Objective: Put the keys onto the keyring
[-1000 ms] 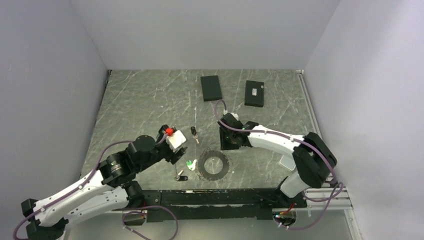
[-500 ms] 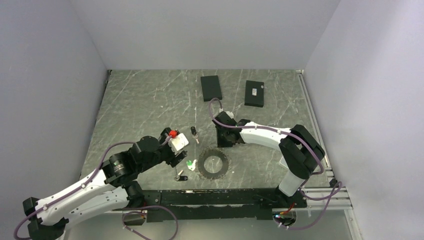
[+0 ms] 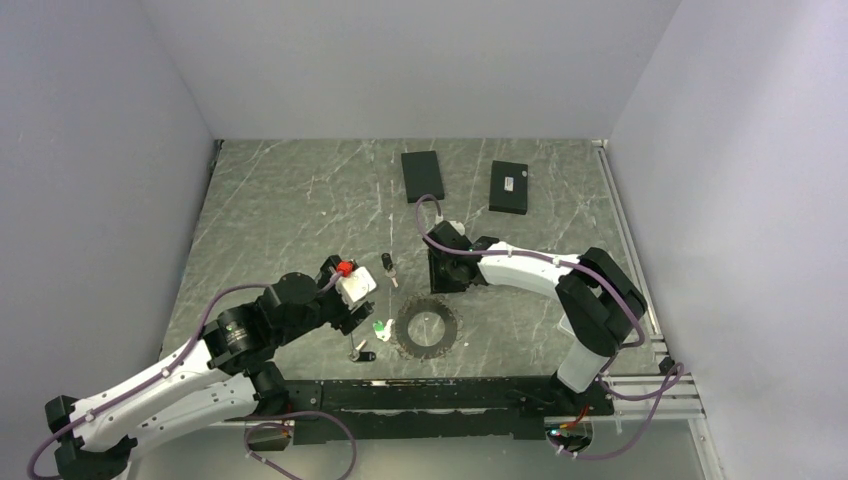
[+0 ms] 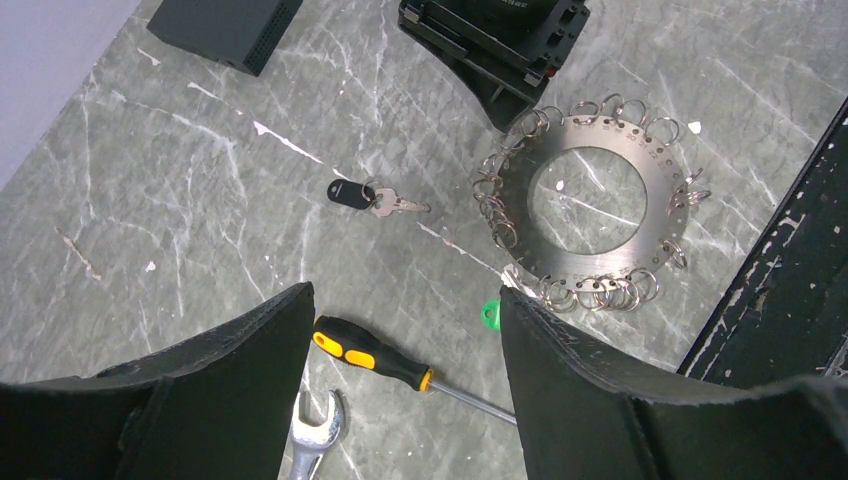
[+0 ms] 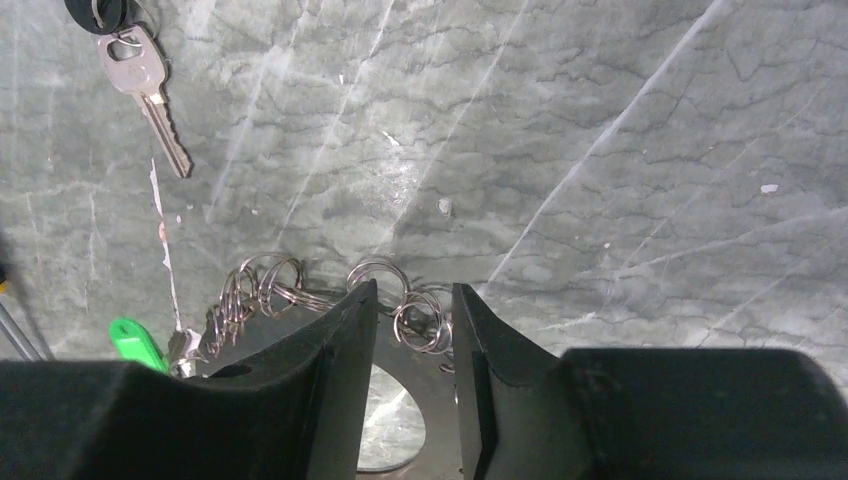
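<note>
The keyring (image 3: 412, 341) is a flat grey disc edged with several small split rings, lying near the front edge; its green tag (image 3: 381, 327) sticks out to the left. One black-headed key (image 3: 388, 266) lies behind it and another key (image 3: 363, 353) in front left. My right gripper (image 3: 443, 272) hovers low over the keyring's (image 5: 412, 350) far rim, jaws a narrow gap apart, with a split ring (image 5: 420, 316) lying between the tips. My left gripper (image 4: 403, 300) stands wide open above the table, left of the keyring (image 4: 590, 263), holding nothing. The far key (image 4: 352, 193) lies ahead of it.
A black-and-yellow screwdriver (image 4: 375, 355) and a silver wrench (image 4: 316, 432) lie under the left gripper. Two black boxes (image 3: 422, 175) (image 3: 509, 187) sit at the back. The black rail (image 3: 430, 395) runs along the near edge, close to the keyring.
My right gripper has shifted a little left and settled over the keyring's far rim. The left arm has barely moved.
</note>
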Tool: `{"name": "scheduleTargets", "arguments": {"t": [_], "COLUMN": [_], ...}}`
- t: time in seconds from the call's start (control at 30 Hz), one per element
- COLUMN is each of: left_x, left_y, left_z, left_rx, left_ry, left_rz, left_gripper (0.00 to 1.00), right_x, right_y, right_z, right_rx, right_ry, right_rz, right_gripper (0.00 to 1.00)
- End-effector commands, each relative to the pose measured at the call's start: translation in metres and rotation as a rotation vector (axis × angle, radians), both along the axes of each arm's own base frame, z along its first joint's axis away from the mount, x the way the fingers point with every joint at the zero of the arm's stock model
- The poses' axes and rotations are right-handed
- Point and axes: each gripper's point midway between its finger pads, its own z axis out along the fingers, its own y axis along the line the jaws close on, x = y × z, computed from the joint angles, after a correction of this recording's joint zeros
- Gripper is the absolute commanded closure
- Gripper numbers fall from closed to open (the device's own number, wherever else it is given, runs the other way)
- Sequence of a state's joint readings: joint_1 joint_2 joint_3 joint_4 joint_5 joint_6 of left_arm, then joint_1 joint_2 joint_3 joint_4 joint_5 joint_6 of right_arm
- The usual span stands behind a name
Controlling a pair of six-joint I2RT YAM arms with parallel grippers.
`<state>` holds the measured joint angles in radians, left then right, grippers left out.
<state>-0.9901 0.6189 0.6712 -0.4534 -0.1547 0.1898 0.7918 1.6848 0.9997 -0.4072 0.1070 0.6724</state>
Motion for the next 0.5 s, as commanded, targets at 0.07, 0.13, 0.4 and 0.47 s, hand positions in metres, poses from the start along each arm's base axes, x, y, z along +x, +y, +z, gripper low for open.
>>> {"name": "scheduleTargets", "arguments": {"t": [0.07, 0.13, 0.4, 0.47], "left_x": [0.0017, 0.0019, 0.0022, 0.0021], "left_y": [-0.0049, -0.0049, -0.0048, -0.0051], "left_z": [0.0037, 0.0041, 0.0036, 0.0035], "left_rx": [-0.020, -0.020, -0.018, -0.018], "left_ry": [-0.016, -0.017, -0.018, -0.017], "left_rz": [-0.009, -0.008, -0.007, -0.008], "left_gripper": [0.27, 0.27, 0.27, 0.27], "right_x": [0.0056, 0.0029, -0.0011, -0.0006], "right_y": [-0.0017, -0.0002, 0.0035, 0.0037], "right_z": [0.0119, 0.0110, 0.0093, 0.0101], "right_rx": [0.022, 0.034, 0.056, 0.058], "right_ry": [-0.039, -0.029, -0.011, -0.014], "right_rz": [-0.005, 0.002, 0.013, 0.012], "right_gripper": [0.62, 0.65, 0.79, 0.86]}}
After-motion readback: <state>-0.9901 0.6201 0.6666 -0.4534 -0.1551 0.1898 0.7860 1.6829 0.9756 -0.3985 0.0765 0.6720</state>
